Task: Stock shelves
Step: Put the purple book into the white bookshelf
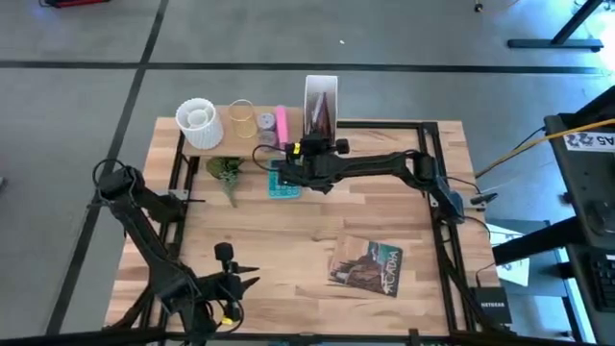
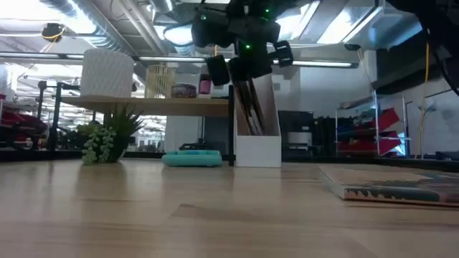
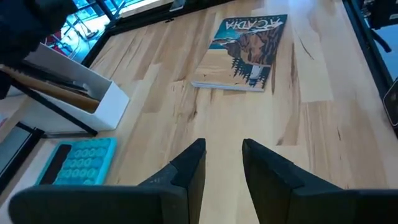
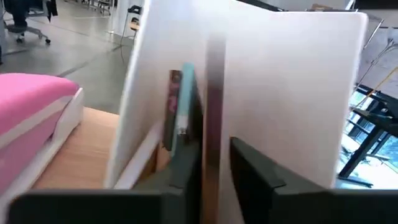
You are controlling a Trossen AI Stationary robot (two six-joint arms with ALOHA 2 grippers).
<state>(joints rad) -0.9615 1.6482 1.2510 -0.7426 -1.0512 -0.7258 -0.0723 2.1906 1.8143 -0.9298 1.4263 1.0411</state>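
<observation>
File box just beyond right fingers, seemingly apart

The one word that reads clearly is "ACADIA", printed in large letters on the cover of the book lying flat on the worktop; in the left wrist view it shows upright, and in the high view it runs sideways along the book's edge. A small white label at the right edge of the high view carries characters too small to make out.
</observation>
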